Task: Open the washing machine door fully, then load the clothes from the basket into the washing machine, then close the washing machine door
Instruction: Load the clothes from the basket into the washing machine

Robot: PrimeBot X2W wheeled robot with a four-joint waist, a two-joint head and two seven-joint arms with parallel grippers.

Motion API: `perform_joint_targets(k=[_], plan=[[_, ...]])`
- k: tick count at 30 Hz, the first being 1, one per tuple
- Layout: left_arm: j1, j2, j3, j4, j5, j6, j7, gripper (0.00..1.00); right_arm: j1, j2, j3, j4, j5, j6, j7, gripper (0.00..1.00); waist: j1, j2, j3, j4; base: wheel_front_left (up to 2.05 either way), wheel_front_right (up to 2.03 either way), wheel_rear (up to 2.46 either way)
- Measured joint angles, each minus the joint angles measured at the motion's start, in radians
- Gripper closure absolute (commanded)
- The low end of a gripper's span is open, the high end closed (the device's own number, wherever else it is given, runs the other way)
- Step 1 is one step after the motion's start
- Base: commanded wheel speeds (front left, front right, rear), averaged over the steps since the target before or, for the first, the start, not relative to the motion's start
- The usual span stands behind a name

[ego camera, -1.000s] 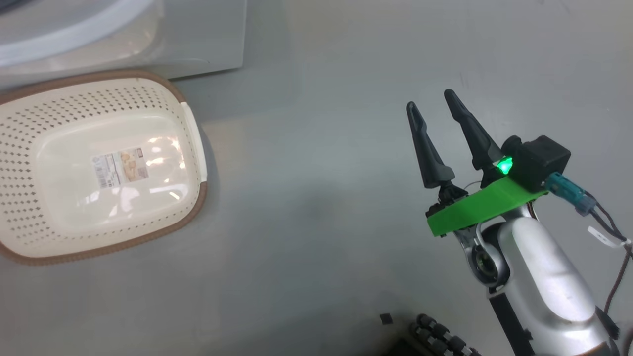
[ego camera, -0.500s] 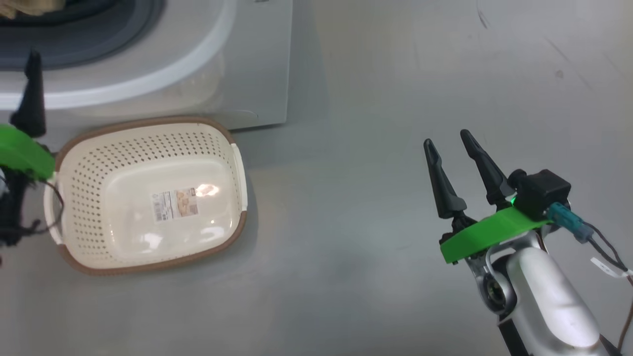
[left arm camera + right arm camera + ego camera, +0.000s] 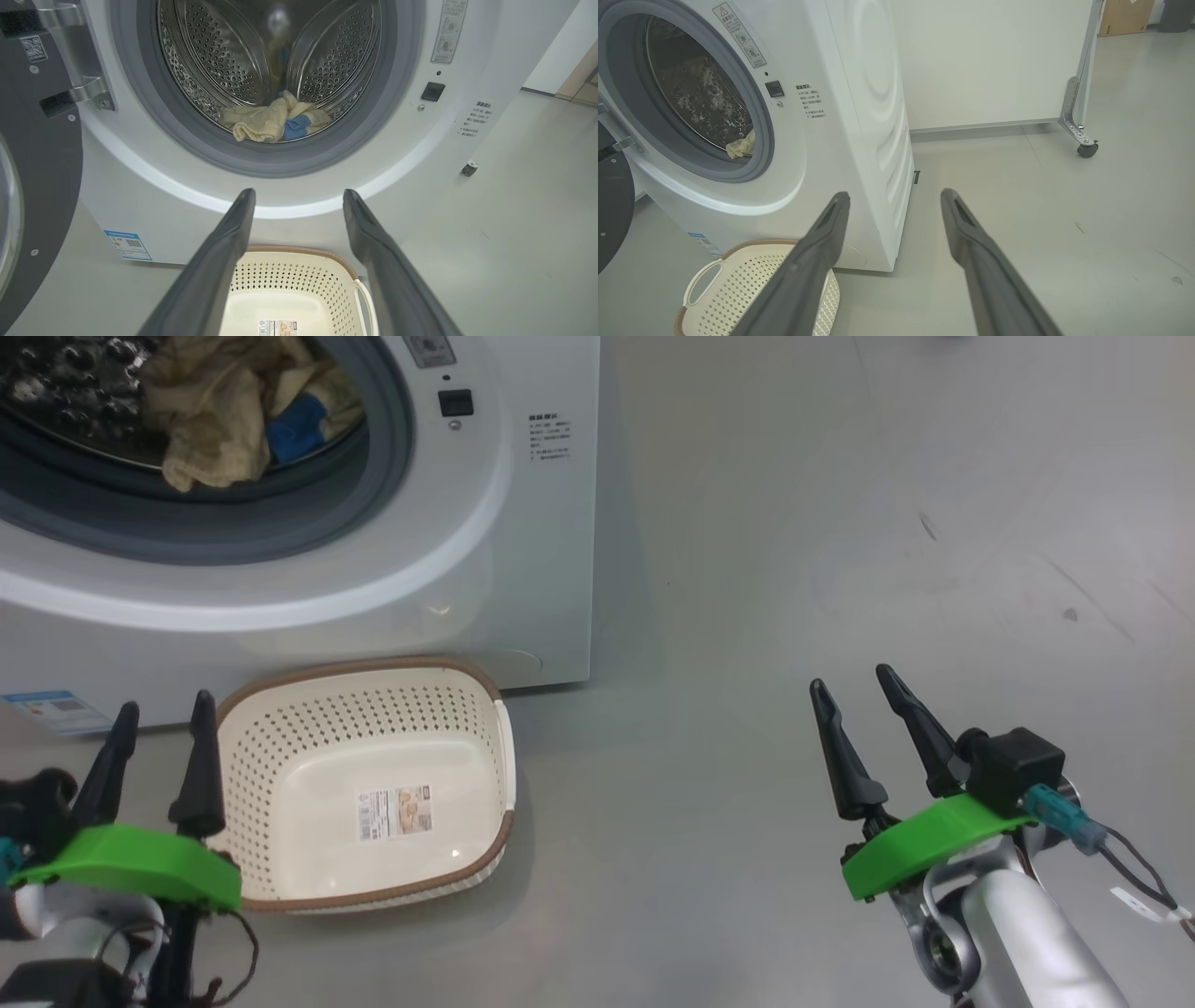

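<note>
The washing machine (image 3: 523, 523) stands at the upper left, and the clothes (image 3: 215, 420), pale yellow with a blue piece, lie in its steel drum. In the left wrist view the clothes (image 3: 271, 122) rest at the drum's front, and the washing machine door (image 3: 42, 186) hangs swung open at the left. The basket (image 3: 373, 719) sits on the floor before the machine with just a sticker on its floor. My left gripper (image 3: 163, 705) hovers open at the basket's left edge. My right gripper (image 3: 850, 679) is open over bare floor, well to the right.
Grey floor spreads to the right of the machine. In the right wrist view a white wall panel (image 3: 994, 60) stands behind, with a metal leg on a caster (image 3: 1085, 148) at the far right. A cardboard box (image 3: 1125, 16) sits beyond it.
The head camera has tilted up: the drum with the clothes and the machine's front have come into view, and the left gripper now shows fully. Both grippers stay open.
</note>
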Motion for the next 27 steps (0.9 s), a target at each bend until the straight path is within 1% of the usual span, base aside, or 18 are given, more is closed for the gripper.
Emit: perform_joint_targets(k=[6, 8, 9, 13, 15, 19, 22, 27], plan=[[0.118, -0.077, 0.112, -0.057, 0.097, -0.002, 0.0, 0.0, 0.007, 0.0, -0.002, 0.005, 0.001, 0.0, 0.0, 0.0, 0.0, 0.0, -0.049, 0.01, 0.0, 0.0, 0.0], [0.147, -0.099, 0.14, -0.071, 0.124, -0.011, 0.0, 0.0, 0.012, 0.0, -0.002, 0.005, 0.001, 0.0, 0.0, 0.0, 0.0, 0.0, -0.057, 0.011, 0.0, 0.0, 0.0], [0.147, -0.099, 0.14, -0.071, 0.124, -0.011, 0.0, 0.0, 0.012, 0.0, -0.002, 0.005, 0.001, 0.0, 0.0, 0.0, 0.0, 0.0, -0.057, 0.011, 0.0, 0.0, 0.0], [0.187, -0.149, 0.199, -0.075, 0.183, -0.013, 0.0, 0.0, 0.034, 0.0, -0.004, 0.005, 0.002, 0.0, 0.0, 0.0, 0.0, 0.0, -0.061, 0.011, 0.0, 0.0, 0.0], [0.201, -0.181, 0.22, -0.076, 0.193, -0.031, 0.0, 0.0, 0.039, 0.0, -0.004, 0.005, 0.004, 0.0, 0.0, 0.0, 0.0, 0.0, -0.06, 0.01, 0.0, 0.0, 0.0], [0.213, -0.23, 0.233, -0.073, 0.232, -0.065, 0.0, 0.0, 0.04, 0.0, -0.004, 0.005, 0.011, 0.0, 0.0, 0.0, 0.0, -0.0001, -0.055, 0.011, 0.0, 0.0, 0.0], [0.212, -0.245, 0.245, -0.063, 0.257, -0.088, 0.0, 0.0, 0.04, 0.0, -0.004, 0.005, 0.011, 0.0, 0.0, 0.0, 0.0, -0.0001, -0.053, 0.011, 0.0, 0.0, 0.0], [0.211, -0.265, 0.276, -0.05, 0.287, -0.109, 0.0, 0.0, 0.04, 0.0, -0.004, 0.005, 0.011, 0.0, 0.0, 0.0, 0.0001, 0.0, -0.054, 0.01, 0.0, 0.0, 0.0]])
